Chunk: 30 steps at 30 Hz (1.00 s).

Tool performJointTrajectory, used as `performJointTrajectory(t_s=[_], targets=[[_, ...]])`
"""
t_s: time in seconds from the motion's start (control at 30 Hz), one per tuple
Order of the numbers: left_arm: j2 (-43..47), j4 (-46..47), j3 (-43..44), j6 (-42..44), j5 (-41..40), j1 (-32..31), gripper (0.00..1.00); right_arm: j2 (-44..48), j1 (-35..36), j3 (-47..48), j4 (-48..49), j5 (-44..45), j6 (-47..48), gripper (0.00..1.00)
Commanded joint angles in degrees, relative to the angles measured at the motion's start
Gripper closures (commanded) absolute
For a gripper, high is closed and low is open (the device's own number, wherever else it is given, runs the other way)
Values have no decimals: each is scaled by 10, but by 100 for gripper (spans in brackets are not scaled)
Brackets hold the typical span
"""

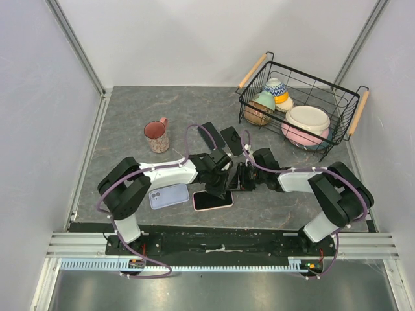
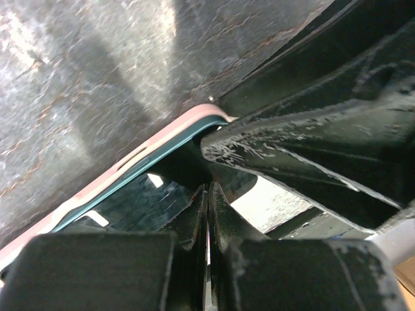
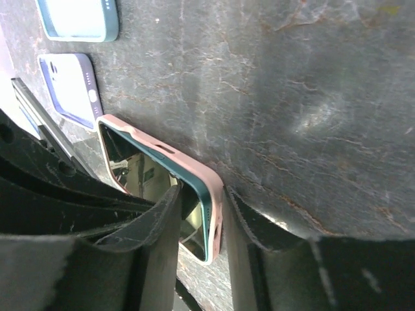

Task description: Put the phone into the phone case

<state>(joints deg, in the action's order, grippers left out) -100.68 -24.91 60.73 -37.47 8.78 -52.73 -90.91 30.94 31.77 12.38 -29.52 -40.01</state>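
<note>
Phone seating into phone case
Left gripper shut, empty; right gripper half-open astride its rim; corners likely need pressing.

Dark-screened phone lies flat, seated inside pink case

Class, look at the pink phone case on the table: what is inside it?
A phone with a dark glossy screen and teal edge lies inside the pink case. The left claw and right claw cover part of it, so whether it is fully seated cannot be seen.
</note>
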Motion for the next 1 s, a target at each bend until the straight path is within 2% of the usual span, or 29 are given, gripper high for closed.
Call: performJointTrajectory(t_s=[0.0,0.13,0.37,0.53,0.67,0.97], targets=[[-49,-1,5,21,-37,6,98,-38,0,-6,-53,49,34,63],[-58,0,5,22,-29,9,98,-50,0,-4,-66,70,44,71],[-68,20,-5,22,4,25,98,-70,1,16,-110,115,70,76],[-72,43,4,19,64,32,98,-95,1,43,-153,143,93,78],[-81,3,29,25,45,35,98,-112,3,53,-172,162,102,79],[-44,-30,-15,32,25,85,98,-140,64,76,-226,241,95,82]])
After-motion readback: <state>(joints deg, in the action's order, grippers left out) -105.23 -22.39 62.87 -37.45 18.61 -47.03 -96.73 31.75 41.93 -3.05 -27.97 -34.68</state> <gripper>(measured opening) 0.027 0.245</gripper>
